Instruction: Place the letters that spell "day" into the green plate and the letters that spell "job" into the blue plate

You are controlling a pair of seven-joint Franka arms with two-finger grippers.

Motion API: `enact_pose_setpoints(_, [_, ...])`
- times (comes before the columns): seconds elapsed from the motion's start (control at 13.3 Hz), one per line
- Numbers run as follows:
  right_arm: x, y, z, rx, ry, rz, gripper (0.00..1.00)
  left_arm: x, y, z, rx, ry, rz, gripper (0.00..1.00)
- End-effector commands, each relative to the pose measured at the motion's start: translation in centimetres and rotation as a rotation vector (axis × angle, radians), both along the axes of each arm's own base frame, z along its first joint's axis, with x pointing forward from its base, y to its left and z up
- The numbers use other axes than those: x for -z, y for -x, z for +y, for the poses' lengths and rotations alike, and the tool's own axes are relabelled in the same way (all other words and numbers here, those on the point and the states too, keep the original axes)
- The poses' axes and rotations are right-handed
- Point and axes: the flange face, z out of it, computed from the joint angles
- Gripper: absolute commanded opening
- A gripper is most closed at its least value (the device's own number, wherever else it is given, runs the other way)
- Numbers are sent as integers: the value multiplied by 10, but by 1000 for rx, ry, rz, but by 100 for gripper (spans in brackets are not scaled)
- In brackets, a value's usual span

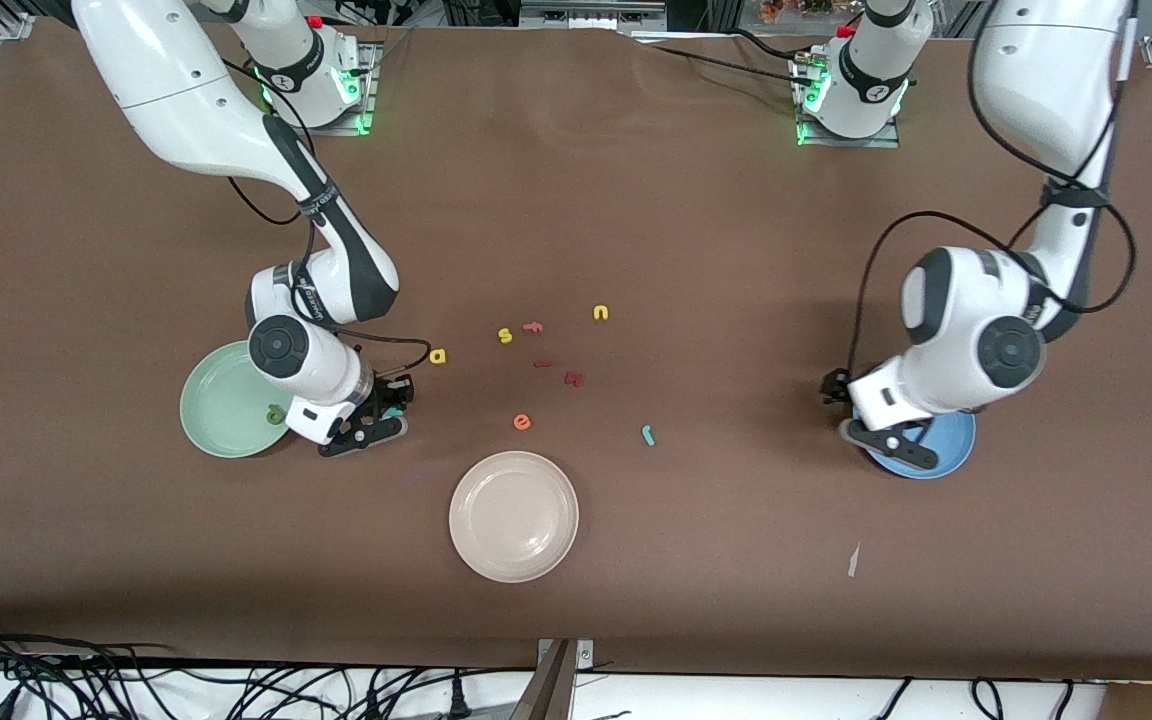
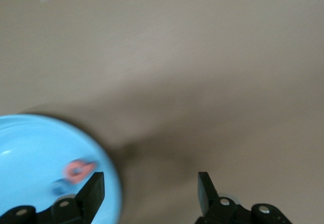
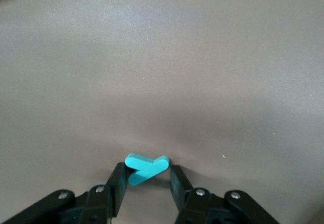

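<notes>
While the front view is looking down on the table, the right gripper [image 1: 383, 410] is hanging low just beside the green plate [image 1: 221, 385], at the plate's three o'clock. It is clenching the teal y [image 1: 393, 400]. The olive-green d [image 1: 276, 413] is lying in that plate toward its four o'clock rim. The yellow a [image 1: 438, 356] is sitting on the table at about two o'clock from the right gripper. Farther along toward the left arm's end, a yellow s [image 1: 504, 336], a yellow u [image 1: 601, 313], an orange e [image 1: 522, 422] and two dark red letters [image 1: 573, 378] are lying scattered. A cream-white plate [image 1: 513, 516] is resting at their six o'clock. The teal j [image 1: 648, 434] is lying alone at nine o'clock from the blue plate [image 1: 951, 445]. The left gripper [image 1: 871, 418] is hovering over that plate's ten o'clock rim.

Seen from the left wrist, the left gripper [image 2: 150, 183] is standing released, fingers wide apart with nothing between them. One finger is hanging over the blue plate [image 2: 30, 148] and the other over bare table. The salmon-red b [image 2: 78, 169] and the blue o [image 2: 59, 186] are lying together in the plate.

Seen from the right wrist, the right gripper [image 3: 147, 176] is pinching the teal y [image 3: 147, 167] between its fingertips, close above the brown table [image 3: 162, 57].
</notes>
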Motion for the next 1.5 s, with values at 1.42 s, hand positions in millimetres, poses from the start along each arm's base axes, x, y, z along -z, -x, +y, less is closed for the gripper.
enact_pose_setpoints(1.42, [-1,-3,5,44,-14,-25,50,71,-5,-245,-492,161,-117,77])
